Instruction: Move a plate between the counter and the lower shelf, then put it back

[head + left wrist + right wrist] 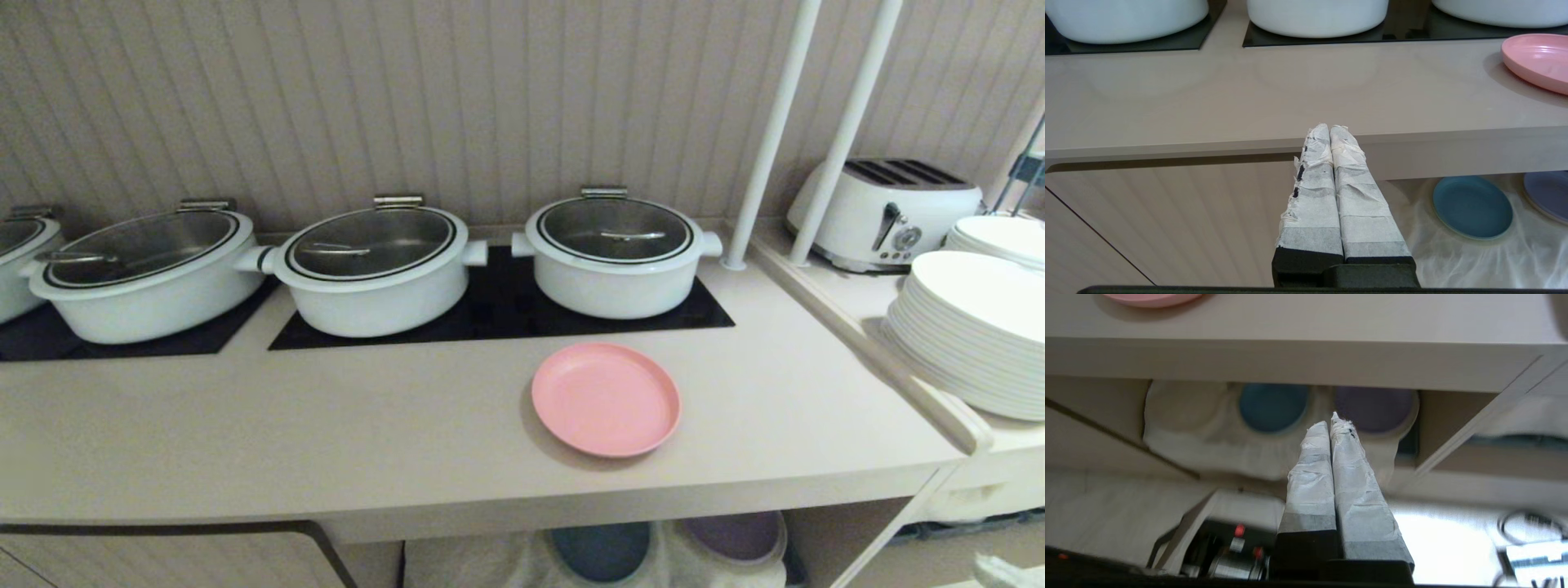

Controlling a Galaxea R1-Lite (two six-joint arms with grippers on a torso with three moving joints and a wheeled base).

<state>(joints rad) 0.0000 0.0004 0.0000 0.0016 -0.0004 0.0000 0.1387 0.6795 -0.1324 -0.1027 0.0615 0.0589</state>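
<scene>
plate (605,398): flat on the counter (326,441), round, no long axis
right gripper (1332,420): fingers pressed together, empty, below the counter edge; plate lies above it
left gripper (1329,128): closed, empty, farther away
nearer arm: right

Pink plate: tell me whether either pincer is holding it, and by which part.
Neither. The pink plate lies free on the counter. The left pincer and right pincer are both shut on nothing, below the counter edge.

The plate (605,398) looks matt pink plastic. The counter (326,425) is smooth and beige, its hob panels (490,314) glossy black, the pots (375,278) glazed white
</scene>
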